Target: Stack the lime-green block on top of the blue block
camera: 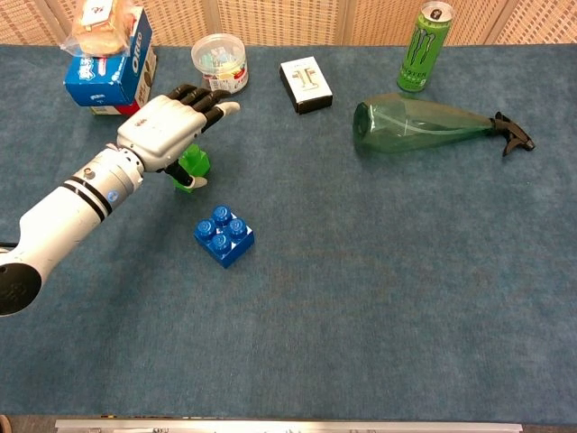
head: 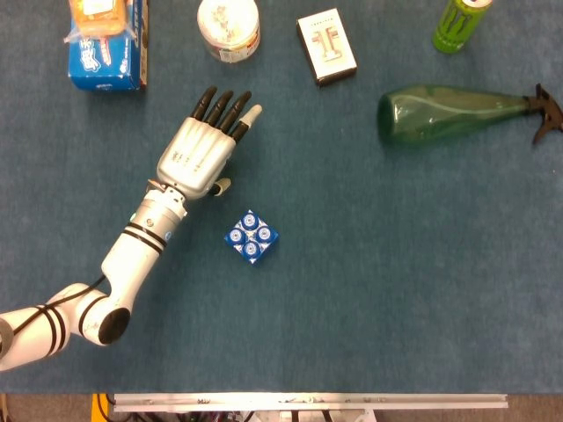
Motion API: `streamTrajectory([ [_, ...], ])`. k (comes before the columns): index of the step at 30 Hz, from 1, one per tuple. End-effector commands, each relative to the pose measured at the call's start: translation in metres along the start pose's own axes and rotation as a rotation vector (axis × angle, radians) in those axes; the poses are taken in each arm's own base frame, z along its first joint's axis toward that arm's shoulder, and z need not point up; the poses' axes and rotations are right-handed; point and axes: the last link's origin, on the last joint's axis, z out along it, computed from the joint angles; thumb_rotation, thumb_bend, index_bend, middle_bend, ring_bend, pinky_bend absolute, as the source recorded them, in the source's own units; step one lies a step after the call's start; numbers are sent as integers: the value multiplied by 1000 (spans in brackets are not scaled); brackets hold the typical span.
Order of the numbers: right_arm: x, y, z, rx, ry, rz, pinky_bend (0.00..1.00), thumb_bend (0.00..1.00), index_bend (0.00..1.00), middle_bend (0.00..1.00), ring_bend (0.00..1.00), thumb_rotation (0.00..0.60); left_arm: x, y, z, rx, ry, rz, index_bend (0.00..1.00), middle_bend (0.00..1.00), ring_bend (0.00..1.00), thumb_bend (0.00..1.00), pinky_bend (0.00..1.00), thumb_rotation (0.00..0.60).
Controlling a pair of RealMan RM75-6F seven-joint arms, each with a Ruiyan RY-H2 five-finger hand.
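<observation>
While our left hand (camera: 167, 131) hovers palm-down, fingers spread, gripping nothing, small lime-green plastic block (camera: 191, 166) sits directly beneath palm; studded blue plastic block (camera: 224, 235) lies nearby, toward robot. Right hand unseen.

Blue-carpeted table (camera: 379, 298): blue block (camera: 224, 235), spray bottle (camera: 424, 124), can (camera: 421, 36), tub (camera: 220, 61).

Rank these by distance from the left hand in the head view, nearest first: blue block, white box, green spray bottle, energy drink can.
Measured from the left hand:
1. Blue block, just below and right of the hand.
2. White box, up and to the right, at the far edge.
3. Green spray bottle, lying on its side, well to the right.
4. Energy drink can, far top right corner.
</observation>
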Motion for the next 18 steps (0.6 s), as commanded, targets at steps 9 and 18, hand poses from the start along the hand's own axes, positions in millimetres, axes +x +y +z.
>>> streamTrajectory([
  [9,-1,-1,0,1,-3,-2,491,527,489,372,314,600,-7,-18,-4,31,-13,26,0,0,0,132,12,600],
  [18,-2,-2,0,1,-8,-8,492,527,489,372,314,600,-8,-39,-9,73,-8,32,0,0,0,132,12,600],
])
